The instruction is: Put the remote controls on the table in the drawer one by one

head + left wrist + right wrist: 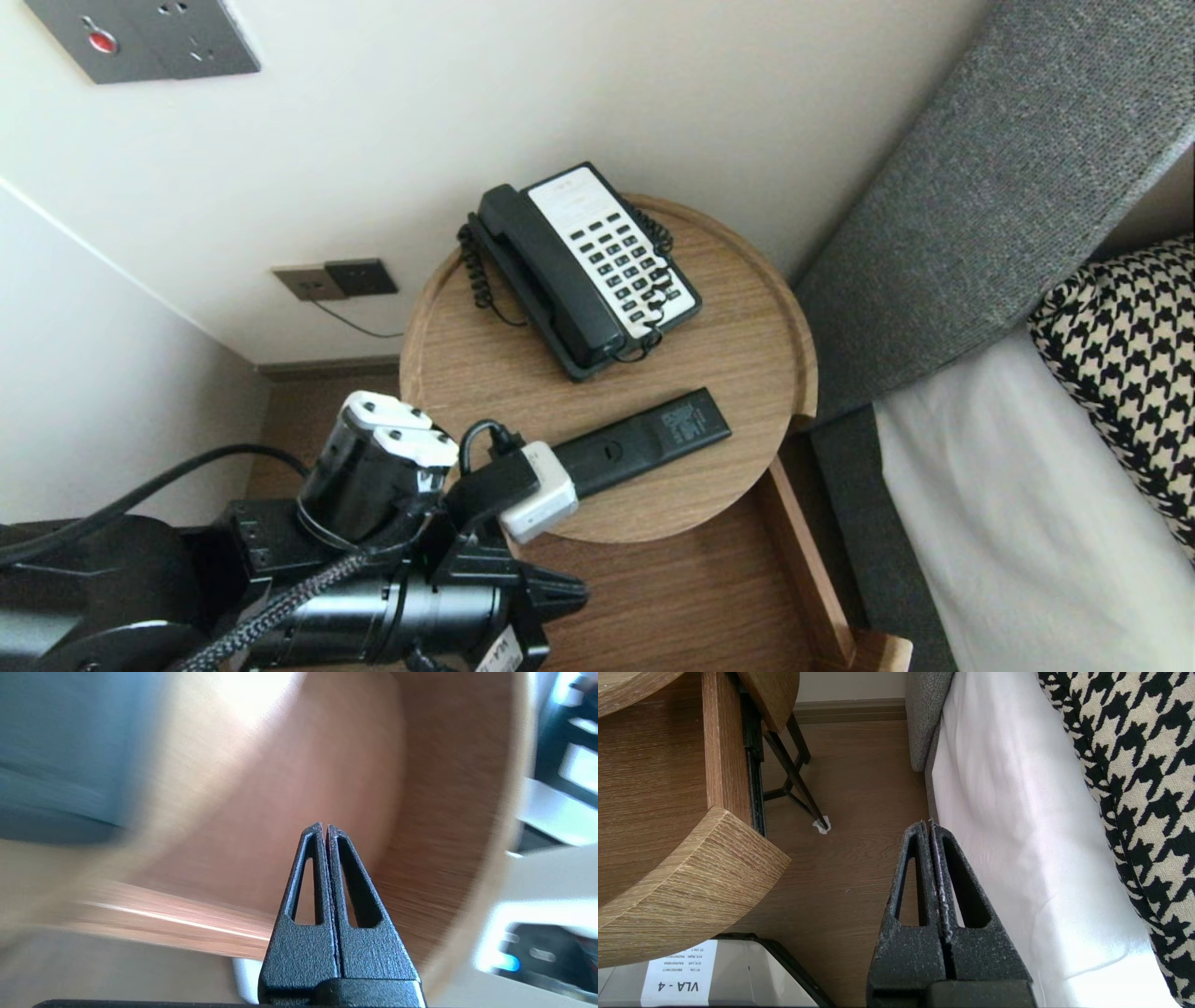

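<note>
A round wooden bedside table [803, 345] carries a black-and-white desk phone [583, 266] at the back and a black remote control [644, 439] lying near its front edge. Under the top, a wooden drawer [672, 597] stands pulled out. My left gripper [581, 592] is shut and empty, its tip over the drawer just in front of the table's near edge, close to the remote's near end. In the left wrist view the left gripper [324, 826] points at blurred wood. My right gripper [929, 823] hangs shut and empty over the floor beside the bed.
A bed with a white sheet [1008, 523], a houndstooth pillow [1130, 373] and a grey headboard [990, 205] stands right of the table. Wall sockets [336, 278] sit low behind it. The drawer's curved front [691, 882] and the table's black legs [794, 779] show near the right gripper.
</note>
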Controlling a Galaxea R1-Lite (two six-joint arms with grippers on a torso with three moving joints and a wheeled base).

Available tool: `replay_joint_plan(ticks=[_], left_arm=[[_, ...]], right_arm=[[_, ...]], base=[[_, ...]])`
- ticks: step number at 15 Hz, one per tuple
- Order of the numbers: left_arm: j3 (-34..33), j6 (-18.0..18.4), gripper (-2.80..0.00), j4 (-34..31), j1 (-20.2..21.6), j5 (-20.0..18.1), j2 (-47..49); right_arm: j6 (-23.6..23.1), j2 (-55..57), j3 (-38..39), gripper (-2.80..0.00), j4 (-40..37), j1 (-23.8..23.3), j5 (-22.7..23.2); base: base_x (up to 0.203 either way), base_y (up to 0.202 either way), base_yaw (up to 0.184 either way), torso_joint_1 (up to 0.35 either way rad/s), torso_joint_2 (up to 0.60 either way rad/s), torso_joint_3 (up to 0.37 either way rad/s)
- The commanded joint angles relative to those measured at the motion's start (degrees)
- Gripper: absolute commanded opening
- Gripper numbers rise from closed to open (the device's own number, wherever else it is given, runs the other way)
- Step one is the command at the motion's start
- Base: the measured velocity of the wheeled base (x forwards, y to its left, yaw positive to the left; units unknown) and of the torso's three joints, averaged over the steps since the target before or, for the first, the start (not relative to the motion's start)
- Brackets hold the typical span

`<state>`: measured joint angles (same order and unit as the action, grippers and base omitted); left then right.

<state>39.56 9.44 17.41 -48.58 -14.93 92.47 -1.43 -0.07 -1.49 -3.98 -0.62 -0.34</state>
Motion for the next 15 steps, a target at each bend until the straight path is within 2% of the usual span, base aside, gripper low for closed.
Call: replay_joint_plan(ticks=[1,4,7,11,14,15], left_arm=[[3.60,5.63,-2.80,-1.15,3.05,0.09,-2.16],[8.66,12.93,-2.80,-2.33,6.44,-0.67,-1.92],[13.10,20.43,-2.80,-3.57,8.69,-4.15,-0.32],[16.37,24.97,-2.80,-3.69,8.52,-4.78,2.80],[15.92,25.62,-2.80,-3.61,5.74,-4.62,4.17],[16.14,25.57,0.00,-3.62,5.28,-4.44,4.21]], right_arm=[[-0.07,-0.19,-0.01,-2.80,0.02,0.01,-0.01],[0.02,-0.19,-0.01,-2.80,0.02,0.01,-0.01],[-0.02,-0.19,-0.01,-2.80,0.02,0.01,-0.01],[-0.03,-0.19,-0.01,-2.80,-0.04,0.01,-0.01],[0.02,-0.19,-0.01,-2.80,0.02,0.01,-0.01],[-0.07,-0.19,-0.01,-2.80,-0.02,0.01,-0.01]], base=[[0.000,0.000,0.000,0.000,0.00,0.000],[0.000,0.000,0.000,0.000,0.00,0.000],[0.000,0.000,0.000,0.000,0.00,0.000],[0.000,0.000,0.000,0.000,0.00,0.000],[0.000,0.000,0.000,0.000,0.00,0.000],[0.000,0.000,0.000,0.000,0.00,0.000]])
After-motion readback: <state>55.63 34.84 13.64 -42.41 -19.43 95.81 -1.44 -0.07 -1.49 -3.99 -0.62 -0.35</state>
